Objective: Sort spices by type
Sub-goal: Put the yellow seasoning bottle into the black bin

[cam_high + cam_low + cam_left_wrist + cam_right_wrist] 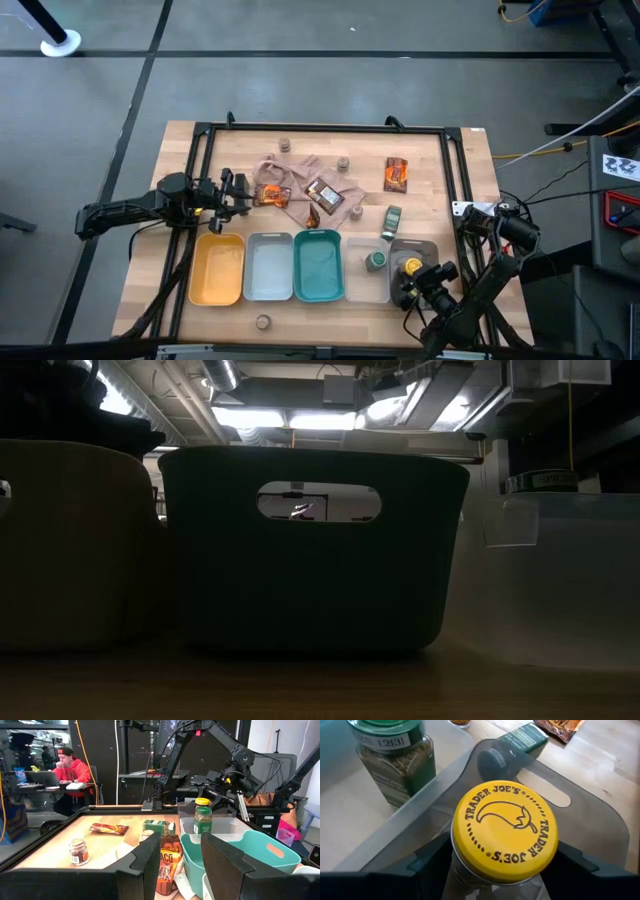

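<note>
My right gripper (411,272) is over the dark grey tray, shut on a jar with a yellow lid (504,830). A green-lidded jar (376,261) stands in the clear tray. My left gripper (243,194) hovers open beside the left edge of the beige-pink cloth (296,172), beyond the yellow tray (217,270); an orange-brown packet (167,865) shows between its fingers. More packets (397,174) (324,194) lie on the cloth and the table. Tan-lidded jars (286,144) (343,162) stand upright on the table. My right gripper holds the yellow-lidded jar by its glass body just under the lid (470,880), one finger (427,862) on each side. The fingers come in from the table's near right side. The jar is upright; its base is hidden by the lid and fingers.
Yellow, grey (268,266), teal (318,265) and clear trays stand in a row near the table's near edge. A dark grey slotted tray stands under the right gripper. A green-labelled jar (392,218) lies beyond it. One tan-lidded jar (263,322) stands by the near edge. A black frame (320,129) rims the table.
</note>
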You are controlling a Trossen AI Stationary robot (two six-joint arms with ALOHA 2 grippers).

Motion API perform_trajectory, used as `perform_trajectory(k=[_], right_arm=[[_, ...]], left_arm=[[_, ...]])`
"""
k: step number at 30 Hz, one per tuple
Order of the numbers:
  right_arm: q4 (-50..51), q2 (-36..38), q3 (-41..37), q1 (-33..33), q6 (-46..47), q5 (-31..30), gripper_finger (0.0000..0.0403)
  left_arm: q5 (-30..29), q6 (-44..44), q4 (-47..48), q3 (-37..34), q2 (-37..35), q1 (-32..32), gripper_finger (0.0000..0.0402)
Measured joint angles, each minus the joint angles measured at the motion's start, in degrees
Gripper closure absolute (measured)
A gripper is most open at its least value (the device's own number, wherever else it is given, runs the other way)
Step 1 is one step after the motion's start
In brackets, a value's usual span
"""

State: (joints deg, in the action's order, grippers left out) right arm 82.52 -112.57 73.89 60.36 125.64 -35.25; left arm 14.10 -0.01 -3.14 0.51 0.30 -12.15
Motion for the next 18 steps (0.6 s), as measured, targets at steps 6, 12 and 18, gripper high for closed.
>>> perform_trajectory(k=[6, 12, 18], right_arm=[[-0.75, 0.02, 0.00, 0.00, 0.03, 0.38, 0.0135], [-0.80, 0.02, 0.00, 0.00, 1.15, 3.62, 0.0135], [-0.83, 0.02, 0.00, 0.00, 1.69, 6.32, 0.0135]], left_arm=[[-0.01, -0.16, 0.00, 0.00, 0.00, 0.00, 0.0270], [0.00, -0.20, 0.00, 0.00, -0.01, -0.02, 0.0270], [0.01, -0.22, 0.00, 0.00, -0.01, -0.02, 0.0270]])
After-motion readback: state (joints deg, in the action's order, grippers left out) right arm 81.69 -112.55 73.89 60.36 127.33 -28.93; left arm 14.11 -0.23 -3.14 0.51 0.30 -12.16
